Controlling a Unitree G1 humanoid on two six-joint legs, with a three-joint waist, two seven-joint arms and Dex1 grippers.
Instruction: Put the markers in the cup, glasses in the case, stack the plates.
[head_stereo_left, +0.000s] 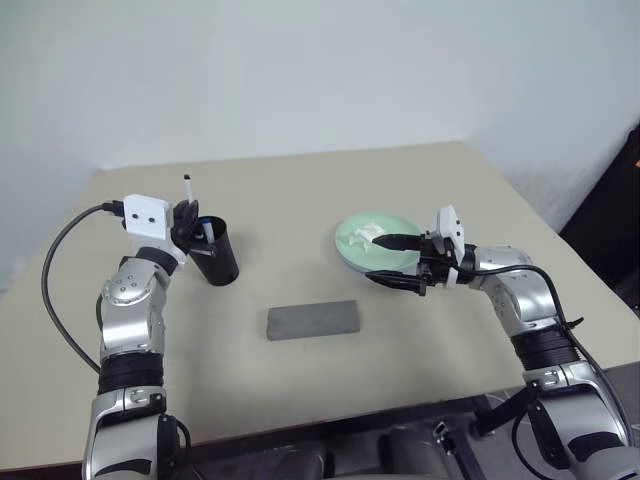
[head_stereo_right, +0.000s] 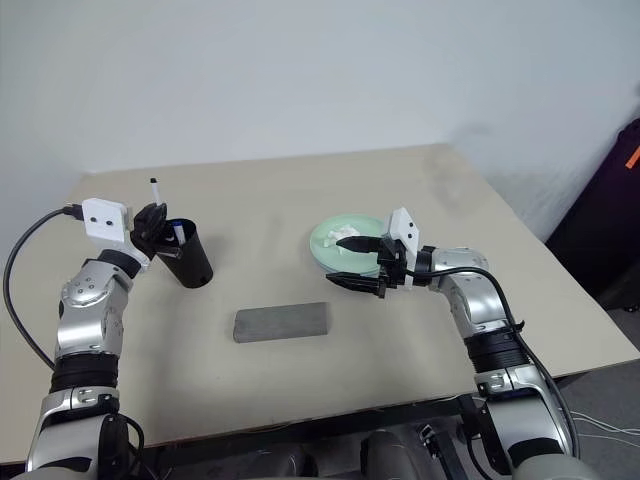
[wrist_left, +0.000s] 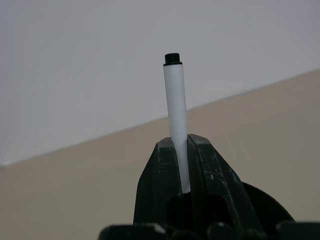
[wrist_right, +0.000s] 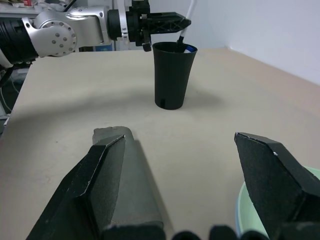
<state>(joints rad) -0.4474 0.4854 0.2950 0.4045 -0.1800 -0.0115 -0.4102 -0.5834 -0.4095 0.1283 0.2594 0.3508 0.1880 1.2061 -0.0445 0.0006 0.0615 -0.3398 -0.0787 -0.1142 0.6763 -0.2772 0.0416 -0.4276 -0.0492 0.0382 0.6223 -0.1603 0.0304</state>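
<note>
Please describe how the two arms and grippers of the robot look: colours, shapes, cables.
Both arms are of silver metal segments with black joints. Each wrist carries a small white box. The left gripper and the right gripper each have two black fingers, flat and pointed. A black cable loops from the left box, another runs along the right forearm.

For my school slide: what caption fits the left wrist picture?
Left tool shut on a black-capped marker, held upright above the table.

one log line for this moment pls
left end effector: shut on black-capped marker, at cup rim | right end effector: open, empty, by mint green plate | case: closed
</note>
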